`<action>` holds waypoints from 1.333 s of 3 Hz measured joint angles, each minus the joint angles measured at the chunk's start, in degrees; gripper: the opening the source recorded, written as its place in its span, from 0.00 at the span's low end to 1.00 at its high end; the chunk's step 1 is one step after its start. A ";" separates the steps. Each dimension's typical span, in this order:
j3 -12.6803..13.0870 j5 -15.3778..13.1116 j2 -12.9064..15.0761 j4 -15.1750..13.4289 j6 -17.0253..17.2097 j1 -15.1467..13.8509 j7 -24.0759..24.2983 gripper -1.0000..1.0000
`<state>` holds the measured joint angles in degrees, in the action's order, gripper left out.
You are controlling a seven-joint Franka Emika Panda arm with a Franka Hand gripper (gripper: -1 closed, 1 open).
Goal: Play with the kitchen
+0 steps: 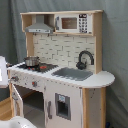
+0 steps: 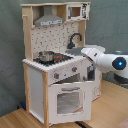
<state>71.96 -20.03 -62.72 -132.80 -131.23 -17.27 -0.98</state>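
Observation:
The kitchen (image 1: pixel 65 95) is a tall white and light-wood toy with a hood, a black faucet (image 1: pixel 85 59), a grey sink (image 1: pixel 75 74) and a small pot (image 1: pixel 31 61) on the stove. In the second exterior view its windowed oven door (image 2: pixel 67 101) stands ajar, with its upper edge out from the front. My white arm (image 2: pixel 107 60) reaches in from the second exterior view's right. My gripper (image 2: pixel 90 74) is at the white end of the arm, in front of the counter by the sink. In the first exterior view only a white part of the arm (image 1: pixel 2 70) shows at the left edge.
A grey curtain (image 1: pixel 115 45) hangs behind the kitchen. The surface under the kitchen is light wood (image 2: pixel 107 107). A white rounded shape (image 1: pixel 15 122) lies at the bottom left of the first exterior view. Knobs (image 2: pixel 56 75) sit in a row above the oven door.

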 joint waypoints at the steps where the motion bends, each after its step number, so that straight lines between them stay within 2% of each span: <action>1: -1.07 2.26 1.60 0.04 2.94 1.91 -5.06 1.00; 3: -3.74 7.25 3.55 0.04 7.33 2.99 -14.58 1.00; 4: -6.29 9.36 3.93 0.04 8.92 2.99 -19.79 1.00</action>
<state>65.67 -10.66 -58.79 -132.76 -122.32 -14.28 -20.77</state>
